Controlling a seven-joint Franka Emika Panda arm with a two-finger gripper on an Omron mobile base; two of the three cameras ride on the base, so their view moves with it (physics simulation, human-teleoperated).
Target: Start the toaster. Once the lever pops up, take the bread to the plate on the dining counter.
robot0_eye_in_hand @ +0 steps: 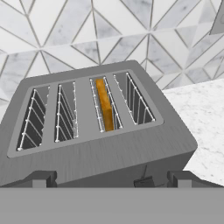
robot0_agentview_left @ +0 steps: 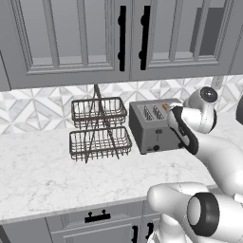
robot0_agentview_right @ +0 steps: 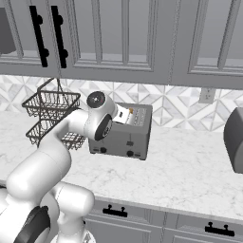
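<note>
No brand, label or lettering can be read on anything in front of me. I count one toaster (robot0_eye_in_hand: pixel 100 144), grey brushed metal and boxy, with four slot openings across its top in the hand view; one bread (robot0_eye_in_hand: pixel 105 104) slice, golden-brown on its top edge, stands upright in the third opening from the left, sunk between the wire guides. In the left base view the toaster (robot0_agentview_left: pixel 152 129) sits at the centre of the frame on the white marble counter (robot0_agentview_left: pixel 57 175), against the patterned tile wall, with one two-tier wire basket rack (robot0_agentview_left: pixel 98 128) just beside it toward the left. Its front face carries a black knob low down and a small dark lever (robot0_agentview_left: pixel 158 134) in a vertical slot. My gripper (robot0_eye_in_hand: pixel 109 179) hangs just above the toaster's near top edge, jaws spread wide and holding nothing, each dark tip rising at the bottom of the hand view. In the right base view my arm crosses in front of the toaster (robot0_agentview_right: pixel 128 133), mid-frame.
</note>
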